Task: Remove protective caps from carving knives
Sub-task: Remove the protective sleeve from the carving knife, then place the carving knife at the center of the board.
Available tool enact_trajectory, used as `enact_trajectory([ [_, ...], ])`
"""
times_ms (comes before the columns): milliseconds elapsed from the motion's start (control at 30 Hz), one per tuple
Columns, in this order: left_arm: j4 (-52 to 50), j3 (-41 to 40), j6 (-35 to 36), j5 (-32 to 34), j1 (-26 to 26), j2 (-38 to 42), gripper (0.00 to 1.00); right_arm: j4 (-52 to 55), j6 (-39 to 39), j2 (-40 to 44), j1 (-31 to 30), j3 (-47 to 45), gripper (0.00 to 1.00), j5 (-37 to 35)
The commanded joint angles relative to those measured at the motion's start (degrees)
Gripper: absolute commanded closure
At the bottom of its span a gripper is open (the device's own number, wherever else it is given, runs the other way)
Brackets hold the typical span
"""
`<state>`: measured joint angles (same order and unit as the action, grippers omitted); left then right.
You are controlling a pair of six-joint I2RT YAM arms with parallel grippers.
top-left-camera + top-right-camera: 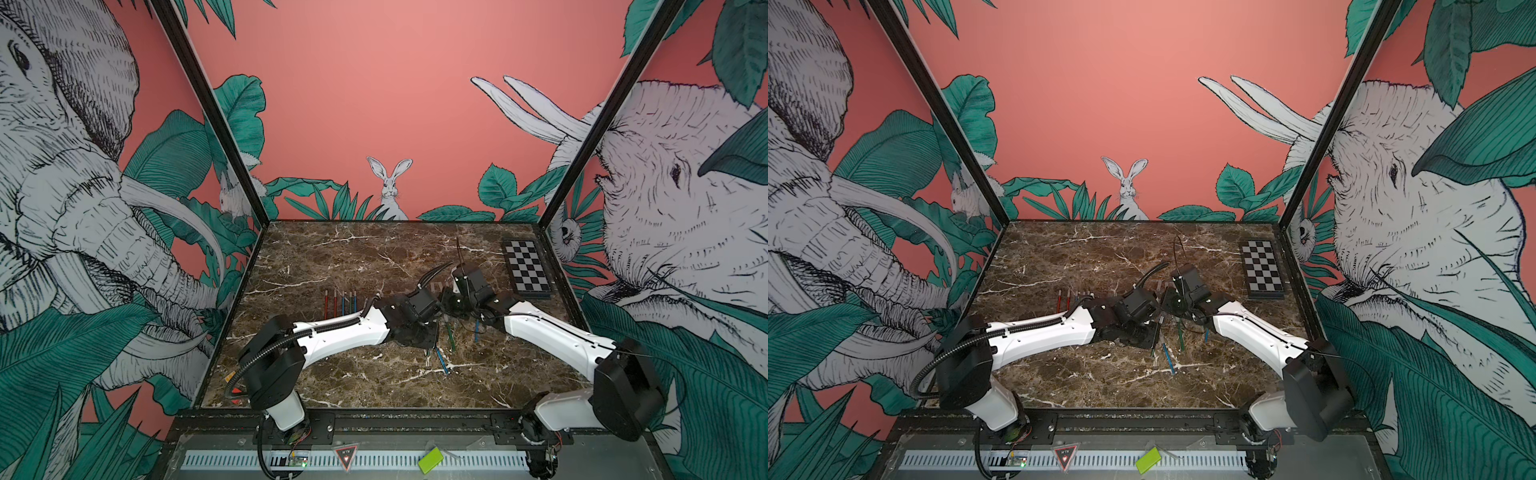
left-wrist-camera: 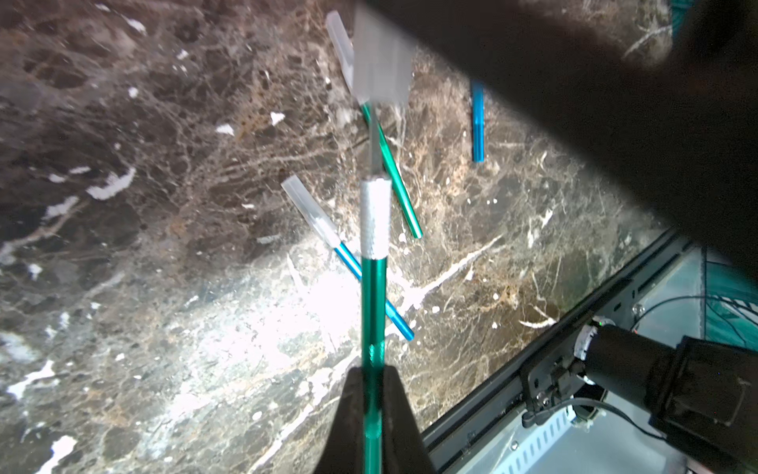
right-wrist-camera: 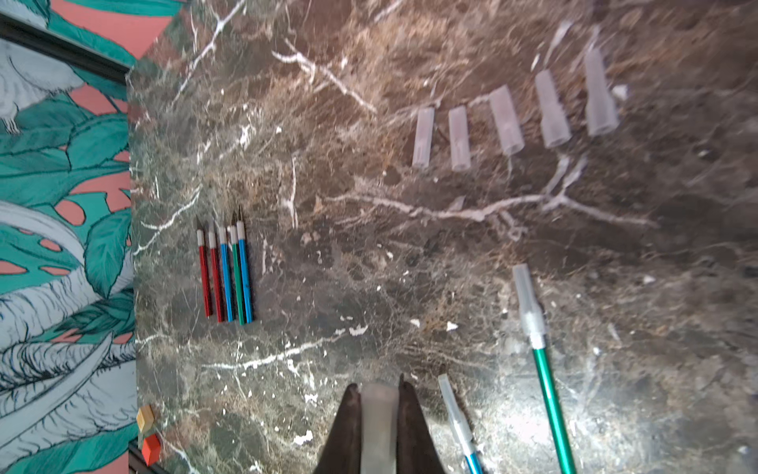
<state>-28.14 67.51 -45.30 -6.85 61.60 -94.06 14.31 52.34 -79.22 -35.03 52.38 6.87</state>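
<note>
A green-handled carving knife [image 2: 373, 307] with a knurled silver collar is clamped by its handle in the left gripper [image 2: 373, 371]. A translucent greyish plastic cap [image 3: 379, 422] is pinched between the jaws of the right gripper [image 3: 379, 385]. Both are held above the brown marble table [image 1: 332, 257], to the left of the black-and-white checkerboard [image 1: 527, 269] and nearer the robot's bases. Most of the blade is bared, but whether its tip is clear of the blurred cap cannot be told.

If the cap is drawn off-axis, the blade may be jammed against its wall, or the thin, smooth handle may be twisted in the grip. The bared edge could also be swung into the right arm [image 2: 615, 102], which is crowded close.

Below the grippers lie a capped green knife [image 3: 545, 369] and a capped blue knife [image 3: 459, 427]. A further blue handle [image 2: 478, 123] is half hidden by the arm. Five loose caps [image 3: 508, 119] are laid in a row left of the checkerboard. Five bare knives [image 3: 225, 275] are laid side by side farthest from it. Little free marble is left directly beneath for setting anything down.
</note>
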Motion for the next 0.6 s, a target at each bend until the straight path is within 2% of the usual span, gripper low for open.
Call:
enact_trajectory([
  [0,-1.71,1.09,-0.52,-0.26,0.28,0.28,1.0,-1.55,0.23,1.58,0.69,1.4,1.0,-1.5],
  [133,-2.36,1.31,-0.44,0.82,0.31,0.71,1.0,-0.47,-0.25,2.06,1.9,1.68,1.0,-1.59],
  [300,-3.94,0.44,0.2,5.89,-0.03,2.92,1.0,0.83,-1.19,4.79,5.64,0.07,1.0,-0.25],
  [567,-7.75,-0.64,3.6,7.09,-8.9,5.04,1.0,8.58,-8.0,9.64,9.1,-0.78,1.0,0.36],
])
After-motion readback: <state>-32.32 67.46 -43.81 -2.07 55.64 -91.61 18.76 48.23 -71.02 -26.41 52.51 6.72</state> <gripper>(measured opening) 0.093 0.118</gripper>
